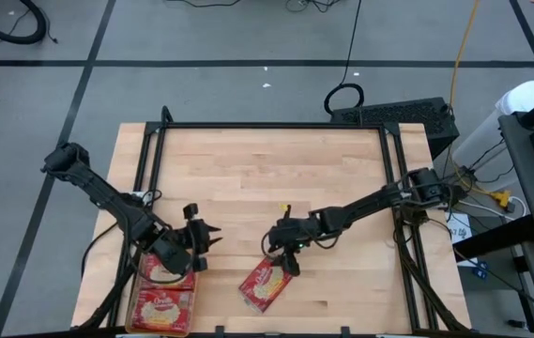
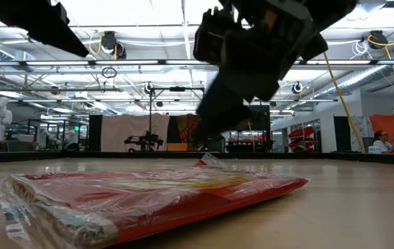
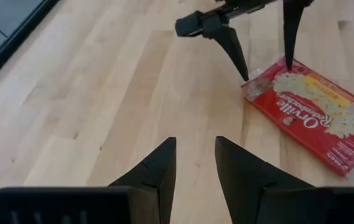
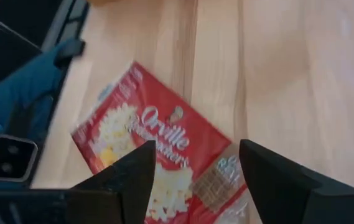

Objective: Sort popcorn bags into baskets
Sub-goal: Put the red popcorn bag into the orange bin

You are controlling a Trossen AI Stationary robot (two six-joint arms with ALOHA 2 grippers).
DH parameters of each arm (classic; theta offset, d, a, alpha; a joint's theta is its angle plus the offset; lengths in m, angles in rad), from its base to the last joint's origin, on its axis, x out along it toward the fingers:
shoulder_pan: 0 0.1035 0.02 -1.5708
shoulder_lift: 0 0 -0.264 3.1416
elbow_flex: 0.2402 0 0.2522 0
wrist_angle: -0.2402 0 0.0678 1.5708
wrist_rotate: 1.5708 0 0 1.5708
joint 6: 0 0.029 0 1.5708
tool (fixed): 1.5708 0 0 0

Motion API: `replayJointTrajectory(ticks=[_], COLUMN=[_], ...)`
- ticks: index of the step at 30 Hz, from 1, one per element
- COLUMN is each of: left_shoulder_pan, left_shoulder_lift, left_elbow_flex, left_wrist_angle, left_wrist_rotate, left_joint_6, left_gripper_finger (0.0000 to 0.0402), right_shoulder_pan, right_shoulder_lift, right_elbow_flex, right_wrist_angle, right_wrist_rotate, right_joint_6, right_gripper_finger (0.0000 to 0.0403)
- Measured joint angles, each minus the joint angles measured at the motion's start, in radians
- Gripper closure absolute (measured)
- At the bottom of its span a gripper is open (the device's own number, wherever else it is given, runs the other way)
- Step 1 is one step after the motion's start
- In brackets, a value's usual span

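One red popcorn bag (image 1: 267,284) lies flat on the wooden table near its front edge, also seen in the low view (image 2: 155,194). My right gripper (image 1: 288,258) is open wide just over the bag's far end, one finger on each side of it (image 4: 196,144). My left gripper (image 1: 201,239) hovers to the bag's left, beside the orange basket (image 1: 132,305). Its fingers (image 3: 195,168) are a little apart with nothing between them. The basket holds two more red bags (image 1: 164,289) lying flat. My right gripper slants down from the table's far right, its fingertips (image 3: 244,73) at the bag's far, clear-sealed end (image 3: 256,83). They do not touch it. The bag lies flat on the table.
A black metal frame (image 1: 267,125) runs along the table's far edge and down both sides. Bare wood stretches across the far half of the table. The left arm (image 1: 107,197) slants in from the far left, and the right arm (image 1: 370,202) from the right.
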Motion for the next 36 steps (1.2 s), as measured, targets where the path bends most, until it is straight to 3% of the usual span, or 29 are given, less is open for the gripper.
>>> replayJointTrajectory(ticks=[9, 24, 29, 34, 36], left_shoulder_pan=[0.000, 0.026, 0.032, 0.047, 0.061], left_shoulder_lift=[0.000, 0.000, 0.000, 0.000, 0.000], left_elbow_flex=[-0.106, -0.115, -0.115, -0.115, -0.115], left_wrist_angle=[0.180, 0.211, 0.239, 0.290, 0.313], left_wrist_rotate=[0.013, 0.014, 0.013, 0.012, 0.012], left_joint_6=[0.037, 0.067, 0.076, 0.150, 0.166], left_gripper_finger=[0.0289, 0.0289, 0.0289, 0.0289, 0.0289], right_shoulder_pan=[-0.007, -0.004, 0.005, 0.001, -0.008], right_shoulder_lift=[0.075, 0.090, 0.107, 0.099, 0.083], right_elbow_flex=[0.000, 0.000, 0.000, -0.004, -0.007], right_wrist_angle=[0.011, -0.020, -0.011, -0.016, -0.027], right_wrist_rotate=[0.054, 0.073, 0.041, 0.050, 0.051], right_joint_6=[-0.028, -0.104, -0.097, -0.158, -0.203], right_gripper_finger=[0.0202, 0.0216, 0.0271, 0.0372, 0.0394])
